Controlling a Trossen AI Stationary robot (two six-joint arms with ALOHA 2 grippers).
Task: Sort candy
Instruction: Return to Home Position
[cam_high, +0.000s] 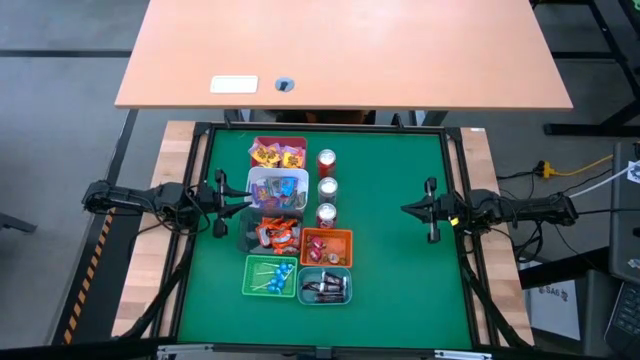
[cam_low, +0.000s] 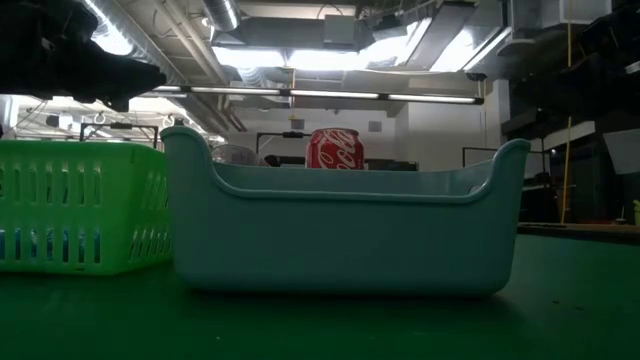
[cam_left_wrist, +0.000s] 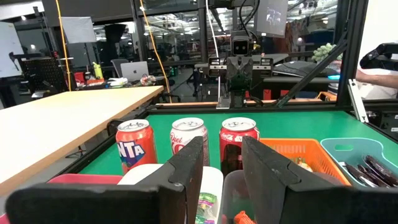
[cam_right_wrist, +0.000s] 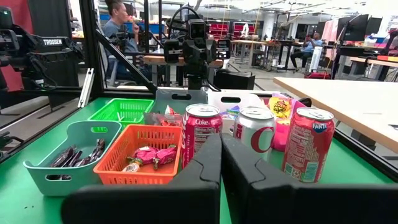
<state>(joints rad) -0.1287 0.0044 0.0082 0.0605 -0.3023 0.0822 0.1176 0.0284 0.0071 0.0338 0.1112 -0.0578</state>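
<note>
"Since the candy (cam_high: 278, 233) lies sorted in its bins (cam_high: 326, 231), why do you hover either side of them?"

"Nothing left to carry, I'd judge — left jaws released, right jaws clenched on nothing."

Green-topped table (cam_high: 400, 250), black frame around it, wood strips along both sides. Six plastic bins sit directly on it, clustered left of centre. Far to near in one column: red bin (cam_high: 278, 139), white bin (cam_high: 250, 188), black bin (cam_high: 243, 238), close together. Nearer the front edge: green bin (cam_high: 248, 277), teal bin (cam_high: 324, 302) just beside it, orange bin (cam_high: 327, 231) touching the teal one's far side. Three upright cans in a row just right of the column: Fanta can (cam_high: 326, 162) farthest, silver Diet Coke can (cam_high: 327, 188) in the middle, red Coca-Cola can (cam_high: 326, 214) nearest, by the orange bin.
</note>
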